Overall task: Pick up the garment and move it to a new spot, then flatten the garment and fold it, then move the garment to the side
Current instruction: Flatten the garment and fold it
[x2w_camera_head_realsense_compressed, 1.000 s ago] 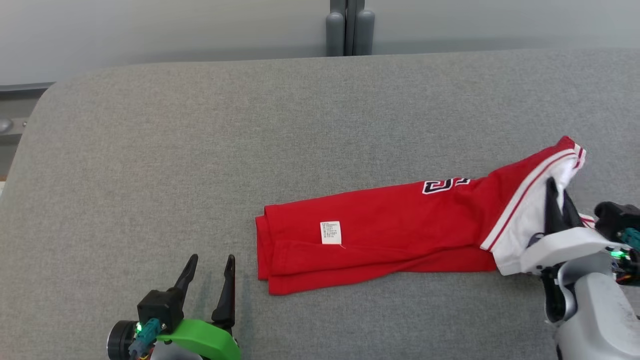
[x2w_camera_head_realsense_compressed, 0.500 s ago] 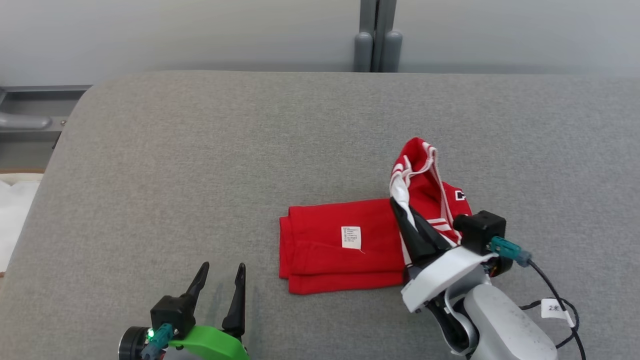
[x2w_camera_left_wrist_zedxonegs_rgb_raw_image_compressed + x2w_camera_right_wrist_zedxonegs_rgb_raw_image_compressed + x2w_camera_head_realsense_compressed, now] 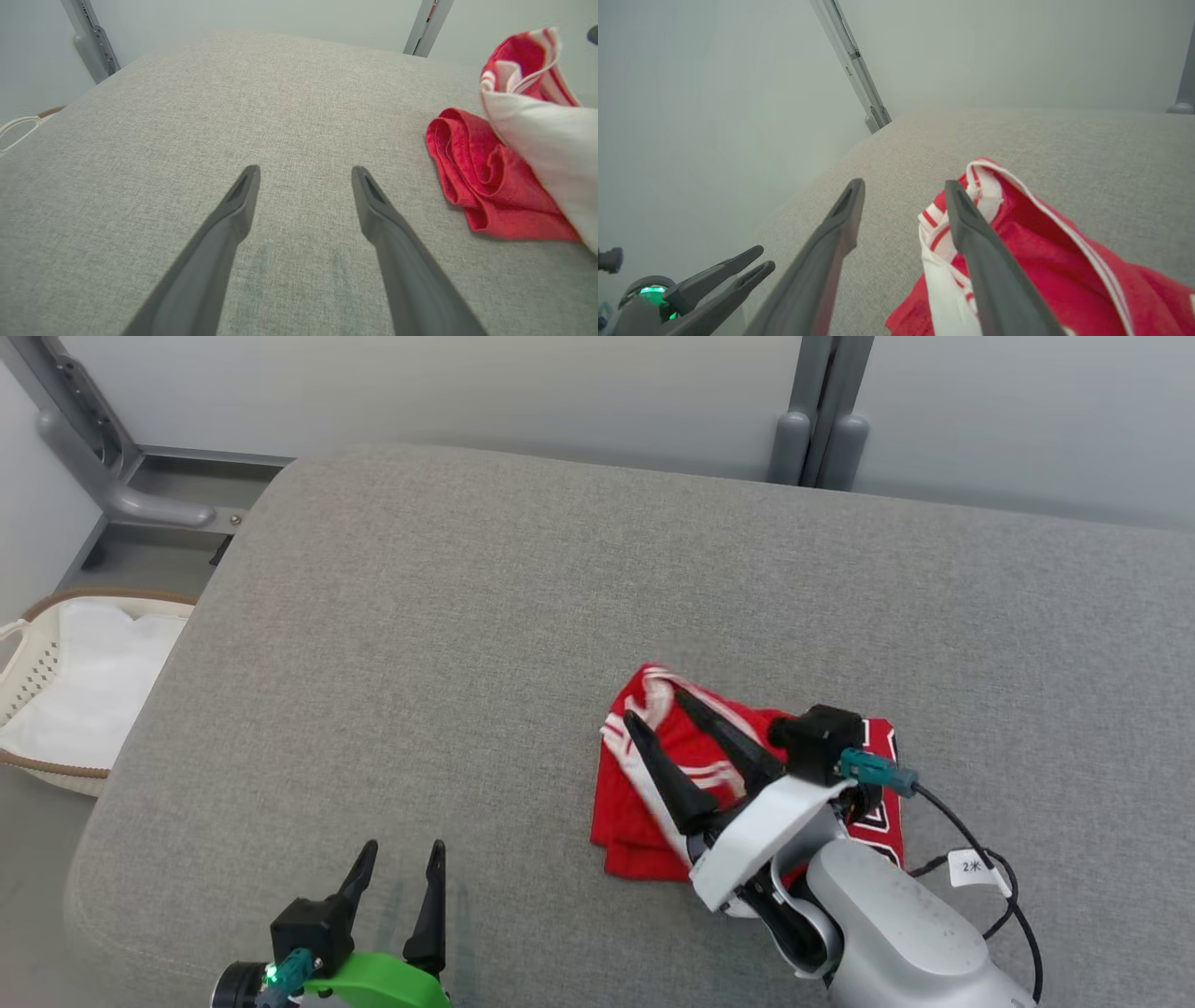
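The red garment, with white stripes, lies folded over itself on the grey padded table. My right gripper is open just above its striped end, and the fabric is not pinched. In the right wrist view the right gripper is spread, one finger lying over the garment's raised striped hem. My left gripper stands open near the table's front edge, left of the garment, with nothing in it. In the left wrist view the left gripper points over bare table, the garment bunched at its right.
A white basket holding white cloth stands on the floor beyond the table's left edge. Grey metal posts rise behind the table, with a frame at the back left. A tagged cable hangs off my right arm.
The head camera has turned. My right gripper carried the garment's striped end leftward over the other half, then opened and let go. The left gripper stayed open and shifted a little.
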